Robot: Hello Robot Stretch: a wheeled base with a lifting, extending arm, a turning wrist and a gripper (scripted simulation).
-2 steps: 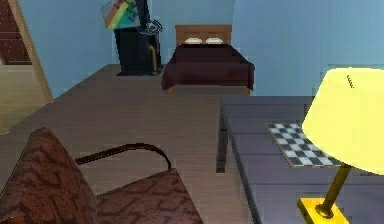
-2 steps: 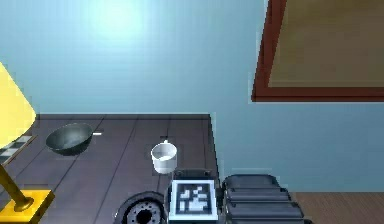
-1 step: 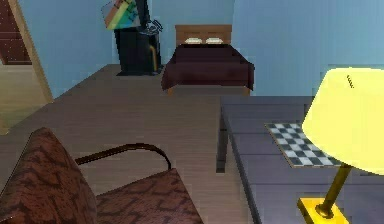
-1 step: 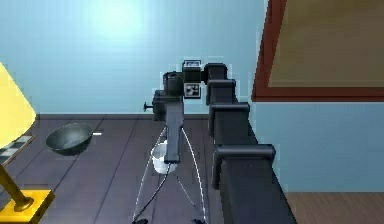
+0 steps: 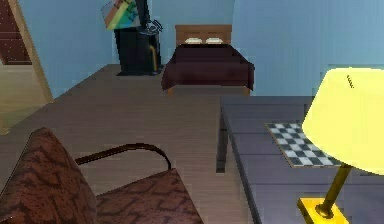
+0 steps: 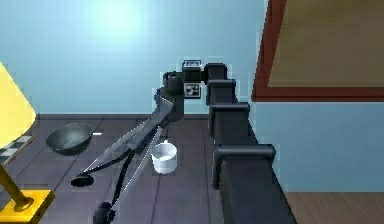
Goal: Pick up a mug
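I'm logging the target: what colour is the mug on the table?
The mug is white; the arm side view shows it best.

Arm (image 6: pixel 235 140) extended over a dark counter (image 6: pixel 190 195) by a blue wall (image 6: pixel 100 40)
A white mug (image 6: pixel 164 158) stands just beside the gripper (image 6: pixel 93 193) and its thin fingers (image 6: pixel 120 150); a dark bowl (image 6: pixel 70 138) lies left of them, near a yellow lamp (image 6: pixel 10 110).

The lamp (image 5: pixel 345 110), cut off at 3 o'clock in the forward view, hides part of the checkered board (image 5: pixel 298 146). The armchair (image 5: pixel 60 178) runs off at 7 o'clock. The claw (image 6: pixel 92 195) holds nothing.
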